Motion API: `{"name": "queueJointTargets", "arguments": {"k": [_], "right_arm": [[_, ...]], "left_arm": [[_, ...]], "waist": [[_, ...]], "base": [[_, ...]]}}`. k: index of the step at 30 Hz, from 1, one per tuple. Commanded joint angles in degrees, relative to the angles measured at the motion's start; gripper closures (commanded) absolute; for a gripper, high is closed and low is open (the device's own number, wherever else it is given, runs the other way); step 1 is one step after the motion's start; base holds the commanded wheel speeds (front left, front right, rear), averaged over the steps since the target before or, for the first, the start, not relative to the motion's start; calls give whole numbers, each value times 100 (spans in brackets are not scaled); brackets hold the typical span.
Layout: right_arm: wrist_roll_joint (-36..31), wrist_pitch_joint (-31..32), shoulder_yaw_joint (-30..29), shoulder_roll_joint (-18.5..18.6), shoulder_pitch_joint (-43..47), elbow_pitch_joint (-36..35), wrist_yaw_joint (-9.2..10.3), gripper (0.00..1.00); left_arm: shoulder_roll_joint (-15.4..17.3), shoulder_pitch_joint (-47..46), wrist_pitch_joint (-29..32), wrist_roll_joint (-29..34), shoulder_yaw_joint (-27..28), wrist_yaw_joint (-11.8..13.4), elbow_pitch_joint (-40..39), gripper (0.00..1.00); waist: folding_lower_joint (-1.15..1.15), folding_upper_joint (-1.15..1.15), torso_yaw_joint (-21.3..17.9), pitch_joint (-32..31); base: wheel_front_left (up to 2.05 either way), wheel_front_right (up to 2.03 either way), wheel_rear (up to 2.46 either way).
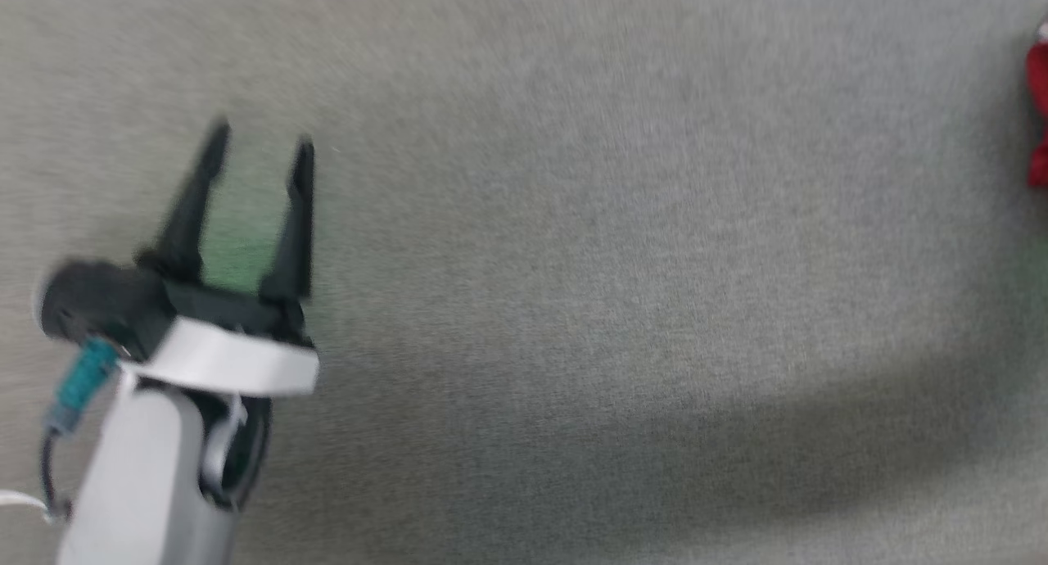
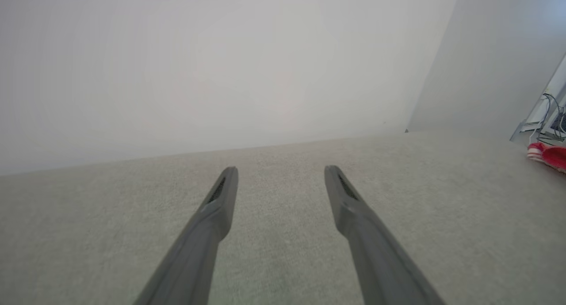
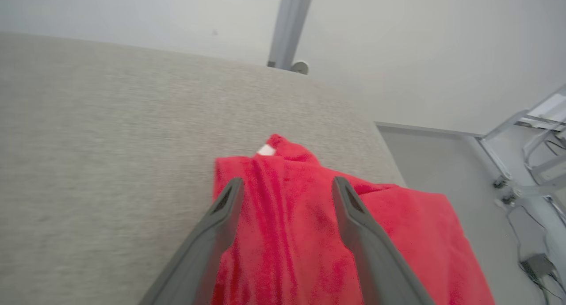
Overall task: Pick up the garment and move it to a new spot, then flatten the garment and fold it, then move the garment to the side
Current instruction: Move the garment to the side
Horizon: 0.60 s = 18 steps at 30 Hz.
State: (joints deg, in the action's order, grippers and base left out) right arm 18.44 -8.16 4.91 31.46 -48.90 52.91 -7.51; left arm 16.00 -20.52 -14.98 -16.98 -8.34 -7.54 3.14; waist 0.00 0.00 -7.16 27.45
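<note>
Two arms, pose: left gripper [image 1: 262,139] rising from the lower left of the head view on a pale forearm [image 1: 139,475], dark fingers pointing up that view and leaning slightly right above the grey cloth surface [image 1: 573,221]; right gripper [image 3: 287,181] angling down over the garment [image 3: 398,234] in its own wrist view.
Head view sharpness: smearing with blur, edges soft.
Garment position: lying on the grey cloth surface close to its right-hand edge, showing as a red sliver at the far right border of the head view, well apart from the left gripper.
Garment look: red and soft, bunching into long lengthwise folds; small white patch showing at its far end; pale striped trim peeking out in the left wrist view.
Left gripper opening: fingers spreading wide, gripping nothing, bare surface lying between them.
Right gripper opening: fingers spreading wide, red cloth lying under and between them, no pinch showing; contact with the cloth impossible to tell.
Surroundings: white wall [image 2: 221,53] standing behind the surface; metal frame [image 3: 522,172] and cables sitting on the floor beyond the garment.
</note>
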Motion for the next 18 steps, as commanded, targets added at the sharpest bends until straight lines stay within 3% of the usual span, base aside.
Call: {"name": "queueJointTargets", "arguments": {"k": [1,10,18], "right_arm": [[131,-100,86,-70,254,-125,4,0],[338,-581,435,-443,1437,-883,4,0],[420,-701,95,-952,2608,-1703,3,0]], "left_arm": [[-94,222,-26,20,51,17,96,0],[-390,971,-26,-111,324,17,481,0],[-544,1635,-26,-147,581,17,747,0]], "waist": [[0,0,331,-589],[0,0,750,-1351],[0,0,1091,-2057]], "base": [[0,0,0],[0,0,0],[0,0,0]]}}
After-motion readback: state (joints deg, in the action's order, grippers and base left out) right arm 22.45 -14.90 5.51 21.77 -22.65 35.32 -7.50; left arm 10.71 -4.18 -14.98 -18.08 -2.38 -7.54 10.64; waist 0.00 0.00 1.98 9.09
